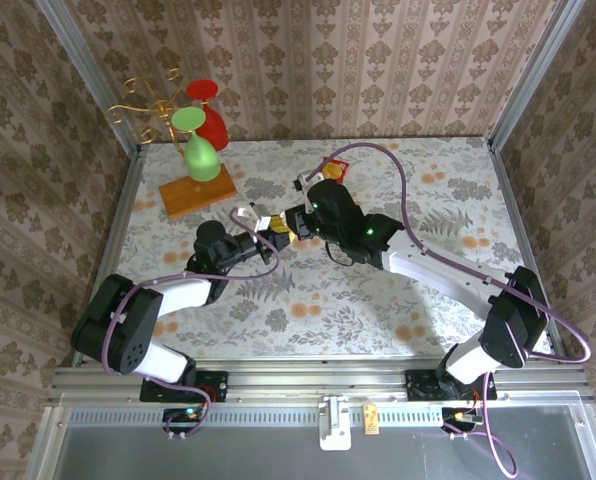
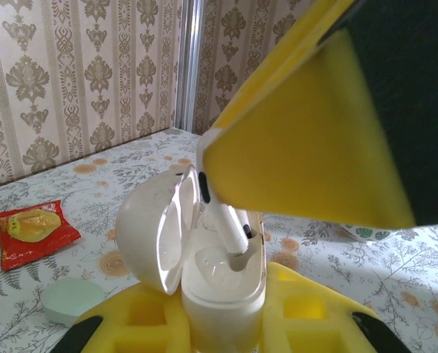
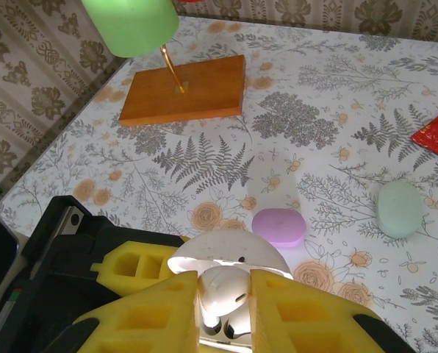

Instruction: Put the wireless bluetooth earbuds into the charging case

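Since the earbud (image 2: 230,224) is probably light, hard and slippery, the right claw (image 3: 224,301) is closed on its bulbous head, stem pointing down at a socket of the open case (image 2: 223,283), which the left claw (image 2: 226,327) clamps by its lower shell.

An earbud (image 2: 230,224) stands in the case (image 2: 223,294); the packet (image 2: 31,232) lies behind on the table (image 2: 395,272).
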